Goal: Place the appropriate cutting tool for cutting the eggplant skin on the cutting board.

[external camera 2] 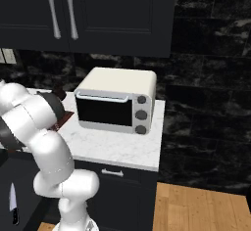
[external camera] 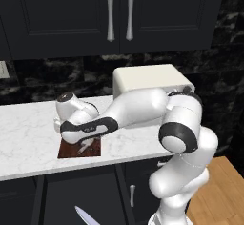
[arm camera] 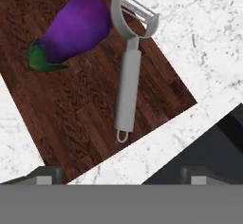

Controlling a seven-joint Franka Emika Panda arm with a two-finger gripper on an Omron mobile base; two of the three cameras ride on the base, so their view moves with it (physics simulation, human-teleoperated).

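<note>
A slim pale grey peeler, the cutting tool (arm camera: 127, 83), lies flat on the dark reddish-brown cutting board (arm camera: 71, 118). Its handle rests on the wood and its head reaches the board's edge beside the eggplant (arm camera: 76, 26). The eggplant is glossy purple with a green stem end, and it also lies on the board. My gripper (arm camera: 118, 178) hovers above them, open, with its dark fingertips (arm camera: 45, 176) wide apart and nothing between them. In the left base view my hand (external camera: 71, 129) hangs over the board (external camera: 69, 151), and the peeler (external camera: 86, 147) shows just below it.
A cream toaster oven (external camera: 152, 78) (external camera 2: 115, 103) stands on the white marble counter (external camera: 28, 133) to the right of the board. A black-handled knife (external camera 2: 13, 203) (external camera: 86, 216) lies below the counter's front edge. Dark cabinets hang above.
</note>
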